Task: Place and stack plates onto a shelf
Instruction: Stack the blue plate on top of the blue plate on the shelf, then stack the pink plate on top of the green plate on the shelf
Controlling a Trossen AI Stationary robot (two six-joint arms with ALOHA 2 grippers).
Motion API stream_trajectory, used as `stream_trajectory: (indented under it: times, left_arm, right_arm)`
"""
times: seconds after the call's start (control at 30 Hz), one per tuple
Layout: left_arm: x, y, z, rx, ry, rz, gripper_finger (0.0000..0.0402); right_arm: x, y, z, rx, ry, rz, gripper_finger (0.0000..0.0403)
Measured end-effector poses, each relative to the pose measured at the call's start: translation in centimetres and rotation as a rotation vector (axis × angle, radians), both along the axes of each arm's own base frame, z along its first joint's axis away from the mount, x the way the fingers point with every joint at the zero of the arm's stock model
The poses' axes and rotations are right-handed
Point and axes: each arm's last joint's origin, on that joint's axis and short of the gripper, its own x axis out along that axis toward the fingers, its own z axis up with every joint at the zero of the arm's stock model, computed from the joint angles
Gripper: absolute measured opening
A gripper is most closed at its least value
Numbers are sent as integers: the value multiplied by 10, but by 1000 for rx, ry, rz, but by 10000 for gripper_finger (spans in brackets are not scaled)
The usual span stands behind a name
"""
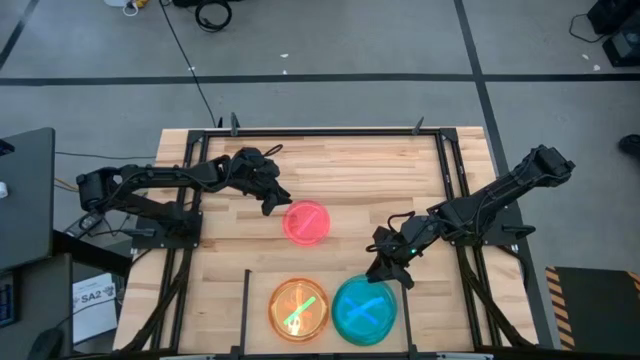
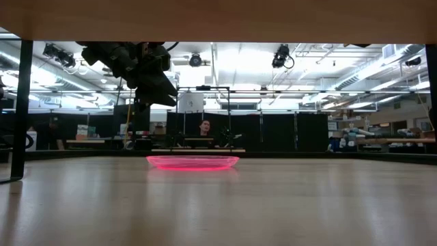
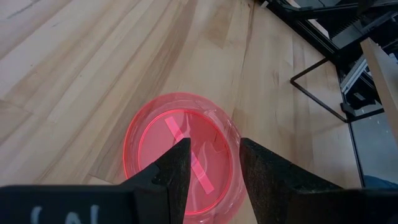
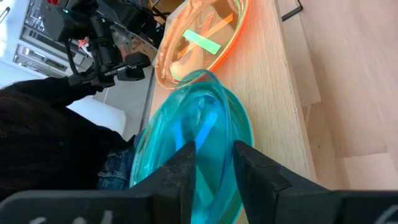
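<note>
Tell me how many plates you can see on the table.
4 visible: pink plate mid-table, orange plate and two stacked cyan plates side by side at the near edge. Stacked ones may hide beneath.

Reached in from the table's left edge with the left arm, elbow bent, left gripper point(image 1: 272, 197) held above the tabletop near the table's middle, fingers point(image 3: 177, 165) parted with a clear gap between them. Stretched the right arm diagonally from the right edge toward the near edge, right gripper point(image 1: 385, 270) raised, its fingers point(image 4: 185, 165) apart by a narrow gap.
</note>
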Motion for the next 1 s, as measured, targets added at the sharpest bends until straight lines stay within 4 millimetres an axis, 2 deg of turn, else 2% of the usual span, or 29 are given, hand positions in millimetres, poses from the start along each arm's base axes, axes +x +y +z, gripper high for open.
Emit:
stream_trajectory:
  times: [0.57,1.0]
  left_arm:
    - [0,0,0,0,0,0,144]
    - [0,0,0,1,0,0,144]
  right_arm:
    - [2,-3,0,-74,-41,-58,165]
    - [2,-3,0,-210,-123,-3,169]
